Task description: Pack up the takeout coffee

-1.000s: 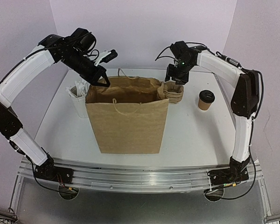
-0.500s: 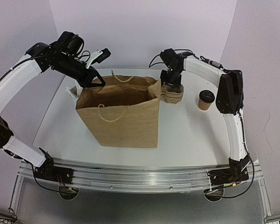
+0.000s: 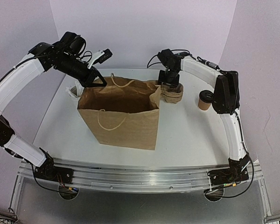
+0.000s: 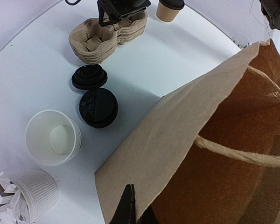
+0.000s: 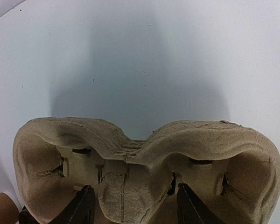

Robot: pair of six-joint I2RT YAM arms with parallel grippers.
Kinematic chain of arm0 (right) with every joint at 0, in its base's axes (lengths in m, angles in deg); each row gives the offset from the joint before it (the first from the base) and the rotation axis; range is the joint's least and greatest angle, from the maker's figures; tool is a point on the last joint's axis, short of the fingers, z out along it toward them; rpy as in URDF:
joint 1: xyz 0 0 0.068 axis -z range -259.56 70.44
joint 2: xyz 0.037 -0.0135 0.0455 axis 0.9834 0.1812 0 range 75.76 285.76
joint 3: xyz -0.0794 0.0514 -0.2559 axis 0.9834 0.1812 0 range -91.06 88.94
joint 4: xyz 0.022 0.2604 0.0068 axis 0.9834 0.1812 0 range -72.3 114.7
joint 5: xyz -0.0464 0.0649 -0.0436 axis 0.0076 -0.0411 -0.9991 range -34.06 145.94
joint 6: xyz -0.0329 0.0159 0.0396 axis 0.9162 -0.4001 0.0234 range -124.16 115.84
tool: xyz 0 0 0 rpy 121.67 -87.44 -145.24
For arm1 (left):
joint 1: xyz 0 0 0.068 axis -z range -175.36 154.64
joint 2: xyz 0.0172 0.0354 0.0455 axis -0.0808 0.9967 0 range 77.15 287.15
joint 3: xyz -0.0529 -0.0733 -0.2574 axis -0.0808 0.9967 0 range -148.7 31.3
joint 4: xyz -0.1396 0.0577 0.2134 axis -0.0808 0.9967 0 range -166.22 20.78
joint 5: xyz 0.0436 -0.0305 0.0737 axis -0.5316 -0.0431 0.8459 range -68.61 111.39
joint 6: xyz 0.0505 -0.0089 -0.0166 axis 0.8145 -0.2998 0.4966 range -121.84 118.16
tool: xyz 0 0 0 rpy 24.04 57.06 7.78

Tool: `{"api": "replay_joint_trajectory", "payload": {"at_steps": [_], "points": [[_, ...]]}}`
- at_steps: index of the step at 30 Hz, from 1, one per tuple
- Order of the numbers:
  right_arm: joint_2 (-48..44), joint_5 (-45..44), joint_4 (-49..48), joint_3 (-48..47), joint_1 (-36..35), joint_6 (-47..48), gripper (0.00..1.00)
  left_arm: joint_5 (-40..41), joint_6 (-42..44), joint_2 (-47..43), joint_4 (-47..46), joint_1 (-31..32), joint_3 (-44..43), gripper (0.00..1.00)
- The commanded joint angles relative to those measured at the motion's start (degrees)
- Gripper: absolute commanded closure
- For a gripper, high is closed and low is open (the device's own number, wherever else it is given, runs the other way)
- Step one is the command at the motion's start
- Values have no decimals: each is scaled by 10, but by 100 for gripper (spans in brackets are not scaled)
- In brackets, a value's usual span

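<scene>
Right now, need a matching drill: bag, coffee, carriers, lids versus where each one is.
Things:
1. bag
2. coffee
3. carriers
4. lids

Places:
A. under the open right pincer
B. rim gripped by the left pincer
C. standing alone, to the right of the carriers in the top view
D. lying flat next to an empty cup

Pairs: 1-B, 2-C, 3-A, 4-D

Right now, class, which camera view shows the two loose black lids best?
Left wrist: both black lids lie whole on the white table beside the clear cup. Top external and right wrist show neither.
</scene>
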Motion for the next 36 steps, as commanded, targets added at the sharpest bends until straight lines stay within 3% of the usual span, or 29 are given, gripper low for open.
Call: {"api": "replay_joint_trajectory", "payload": {"at_steps": [1,5,9,16,36], "points": [[0,-27,22,-10,-14,-15,40,-15,-13,3,-18,-5,-21,100],[33,-27,31,-41,-14,-10,43,-18,-11,3,-13,-6,-24,100],[45,-46,39,-62,-15,-1,55,-19,-10,2,-10,-7,-24,100],[42,-61,47,-66,-15,10,65,-26,-13,2,-15,-7,-20,100],[-1,-94,58,-86,-27,22,59,-33,-3,4,-16,-8,-19,100]]}}
